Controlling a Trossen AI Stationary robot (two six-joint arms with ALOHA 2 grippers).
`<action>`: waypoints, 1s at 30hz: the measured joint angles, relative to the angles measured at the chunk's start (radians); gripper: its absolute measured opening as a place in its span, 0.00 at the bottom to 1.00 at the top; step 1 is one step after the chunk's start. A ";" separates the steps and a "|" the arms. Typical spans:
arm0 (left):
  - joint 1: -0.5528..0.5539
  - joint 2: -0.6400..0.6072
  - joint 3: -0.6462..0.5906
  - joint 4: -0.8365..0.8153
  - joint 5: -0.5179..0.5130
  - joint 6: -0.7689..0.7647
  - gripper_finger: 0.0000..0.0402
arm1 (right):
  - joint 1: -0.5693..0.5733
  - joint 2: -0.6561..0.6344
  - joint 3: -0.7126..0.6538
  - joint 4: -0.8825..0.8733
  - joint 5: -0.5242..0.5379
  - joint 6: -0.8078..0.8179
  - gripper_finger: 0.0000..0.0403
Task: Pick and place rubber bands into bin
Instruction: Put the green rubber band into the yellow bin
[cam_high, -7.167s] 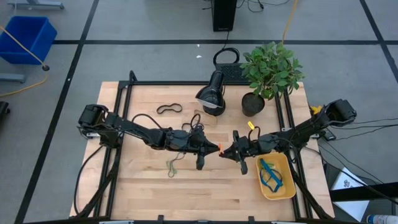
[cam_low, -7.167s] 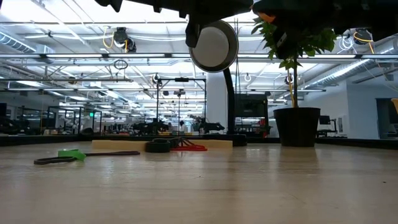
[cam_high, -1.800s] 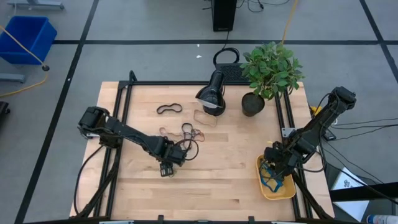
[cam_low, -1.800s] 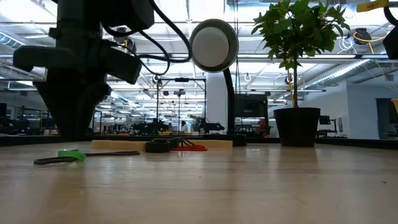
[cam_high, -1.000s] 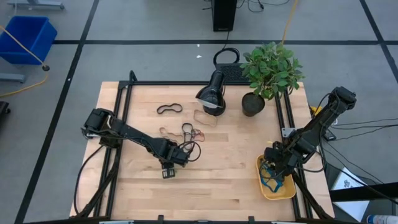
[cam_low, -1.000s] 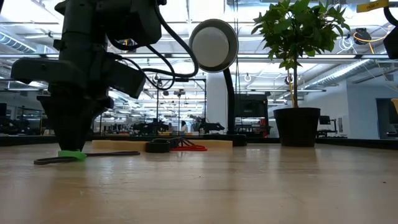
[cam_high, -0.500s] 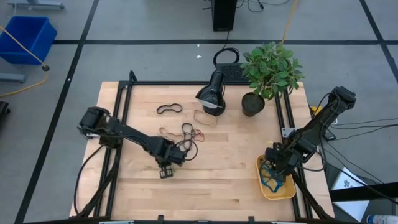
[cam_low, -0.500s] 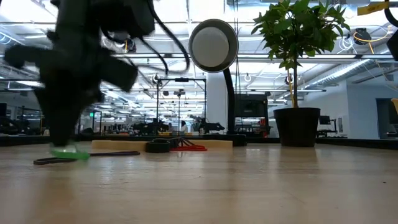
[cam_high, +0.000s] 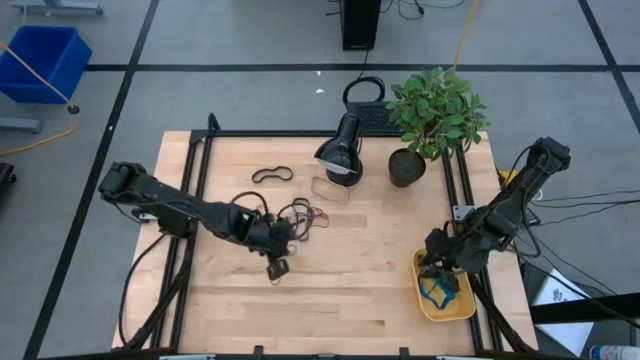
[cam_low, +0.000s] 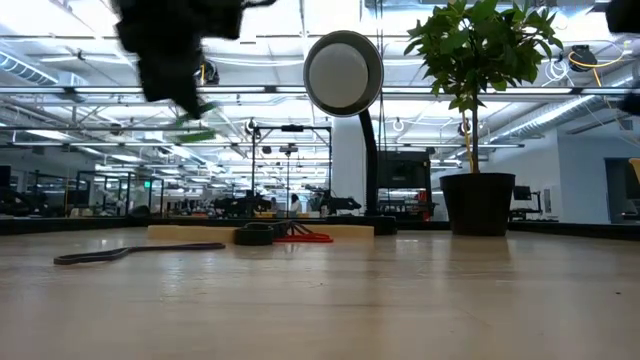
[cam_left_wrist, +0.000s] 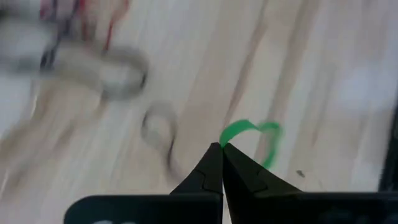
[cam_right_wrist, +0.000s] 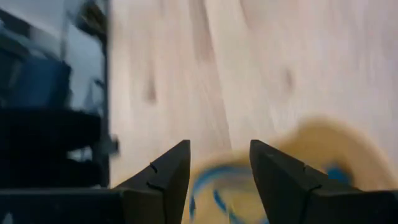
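My left gripper (cam_high: 275, 268) hovers above the table's middle left, shut on a green rubber band (cam_left_wrist: 252, 134), which also shows high up in the low view (cam_low: 195, 110). A black rubber band (cam_low: 130, 252) lies flat on the table under it. More rubber bands lie in a tangle (cam_high: 300, 212), and a black one (cam_high: 272, 175) lies farther back. My right gripper (cam_high: 437, 268) stands open over the yellow bin (cam_high: 468, 300), nothing between its fingers. Blue rubber bands (cam_high: 435, 290) lie in the bin (cam_right_wrist: 323, 143). My left gripper pinches the green rubber band at one end of its loop (cam_left_wrist: 227, 140) between its two fingertips. The fingers slant steeply down from the table's left side. The loop sticks out beyond the tips, lifted clear of the table.
A black desk lamp (cam_high: 340, 150) and a potted plant (cam_high: 430, 120) stand at the table's far side. A blue crate (cam_high: 45, 60) sits on the floor beyond the far left corner. Bare wood lies between the two grippers.
My left gripper has risen from the table and tipped, taking the green rubber band up with it. The band is now lifted clear, while the black band beside it has stayed on the table. My right gripper has risen a little over the bin.
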 joint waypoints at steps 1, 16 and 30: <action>0.000 0.002 0.000 0.043 -0.010 0.023 0.01 | 0.000 -0.008 0.000 0.029 0.033 -0.028 0.40; 0.011 0.092 0.000 0.652 -0.182 0.281 0.01 | -0.039 0.001 0.000 0.533 0.473 -0.720 0.40; 0.022 0.144 0.000 0.782 -0.267 0.375 0.01 | -0.311 0.255 0.000 0.906 0.163 -0.766 0.37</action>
